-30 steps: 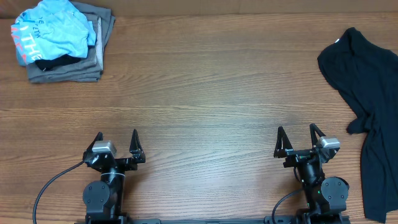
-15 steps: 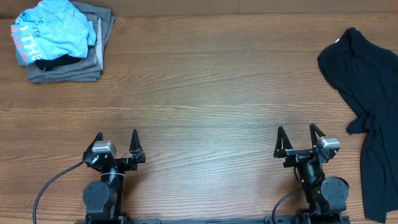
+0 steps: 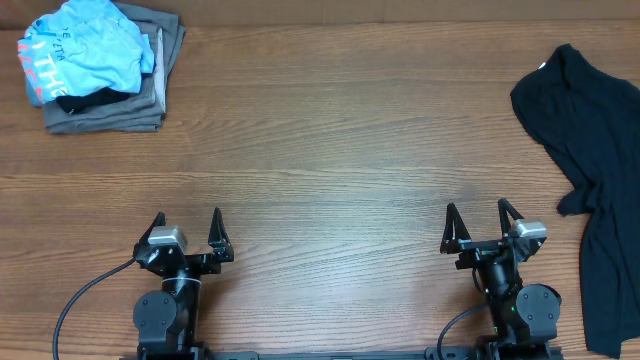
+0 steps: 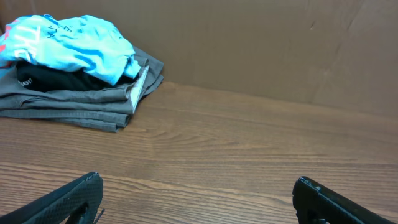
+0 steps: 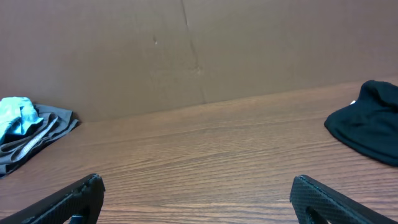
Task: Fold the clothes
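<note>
The clothes, a light blue T-shirt [image 3: 85, 45] with white lettering, lie crumpled on a stack of folded garments at the table's far left corner. In the left wrist view the T-shirt [image 4: 68, 40] shows at upper left, and in the right wrist view only a corner of the T-shirt [image 5: 15, 115] shows at the left edge. My left gripper [image 3: 188, 215] rests near the front edge, open and empty, far from the shirt. My right gripper [image 3: 477, 206] sits open and empty at the front right. Each wrist view shows its own gripper, left gripper [image 4: 198, 180] and right gripper [image 5: 196, 179], with bare wood between the jaws.
Folded grey garments [image 3: 110, 110] and a black piece [image 4: 56, 78] lie under the blue shirt. A black garment [image 3: 590, 120] lies spread loosely along the right edge, close to the right arm. A brown cardboard wall [image 4: 249, 43] backs the wooden table [image 3: 330, 150].
</note>
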